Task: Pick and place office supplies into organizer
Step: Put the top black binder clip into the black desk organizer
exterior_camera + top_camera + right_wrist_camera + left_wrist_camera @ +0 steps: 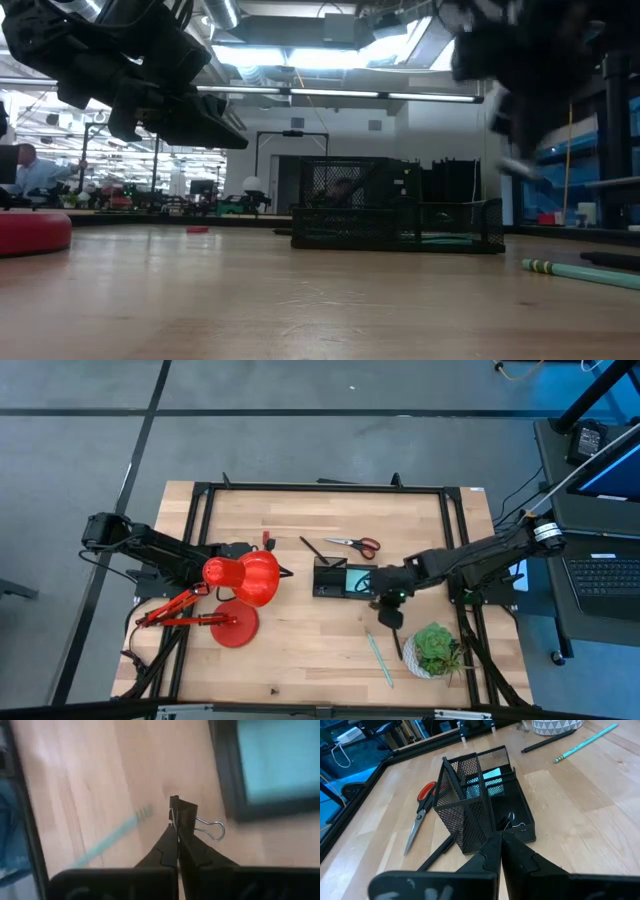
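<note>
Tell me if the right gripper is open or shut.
Shut. In its wrist view the right gripper has its fingertips pressed together on a black binder clip, held above the table.

Light wooden tabletop (300, 660), dark-framed, filling the centre of the high view. Lay directly on it: red lamp base (235, 627) at lower left; black mesh organizer (342, 578) near centre; red-handled scissors (355, 544) just above the organizer; thin black pen (311, 548) to the scissors' left; pale teal pen (379, 657) at lower right of centre; white pot with green plant (433, 650) at lower right, a black pen (396, 643) beside it.
</note>
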Motion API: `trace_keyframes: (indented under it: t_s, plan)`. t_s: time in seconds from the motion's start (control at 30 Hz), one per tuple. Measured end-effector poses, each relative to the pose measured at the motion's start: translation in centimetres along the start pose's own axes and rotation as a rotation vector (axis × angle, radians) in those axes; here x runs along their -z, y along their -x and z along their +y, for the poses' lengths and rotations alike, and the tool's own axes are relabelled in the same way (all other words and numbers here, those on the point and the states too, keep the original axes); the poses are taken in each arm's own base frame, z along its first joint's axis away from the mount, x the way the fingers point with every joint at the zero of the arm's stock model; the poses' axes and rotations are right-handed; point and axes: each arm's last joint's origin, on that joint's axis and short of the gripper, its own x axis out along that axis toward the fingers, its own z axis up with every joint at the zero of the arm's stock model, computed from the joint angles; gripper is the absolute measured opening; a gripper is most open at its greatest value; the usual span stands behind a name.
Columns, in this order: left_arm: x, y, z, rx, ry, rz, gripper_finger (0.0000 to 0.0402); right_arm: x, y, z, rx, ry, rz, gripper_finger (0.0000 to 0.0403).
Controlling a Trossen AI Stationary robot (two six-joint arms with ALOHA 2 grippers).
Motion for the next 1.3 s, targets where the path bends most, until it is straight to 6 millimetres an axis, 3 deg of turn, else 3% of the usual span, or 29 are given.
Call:
trace_keyframes:
  t_s: [0.23, 0.4, 0.63, 0.87, 1.3]
  plan:
    - [0.0, 0.0, 0.0, 0.0, 0.0, 0.0, 0.0006, -2.8, 0.9, 0.9, 0.1, 0.209, -0.32, 0.0001]
    - [0.0, 0.0, 0.0, 0.0, 0.0, 0.0, 0.0006, -3.9, -0.3, 1.0, 0.202, 0.281, -0.409, 0.0001]
    - [0.0, 0.0, 0.0, 0.0, 0.0, 0.0, 0.0006, -5.0, -4.7, 0.9, 0.227, 0.336, -0.398, 0.0]
    - [0.0, 0.0, 0.0, 0.0, 0.0, 0.001, 0.0006, -5.2, -8.3, -0.4, 0.327, 0.315, -0.344, 0.0]
    - [0.0, 0.0, 0.0, 0.0, 0.0, 0.001, 0.0006, -5.4, -8.9, -1.0, 0.345, 0.303, -0.331, 0.0013]
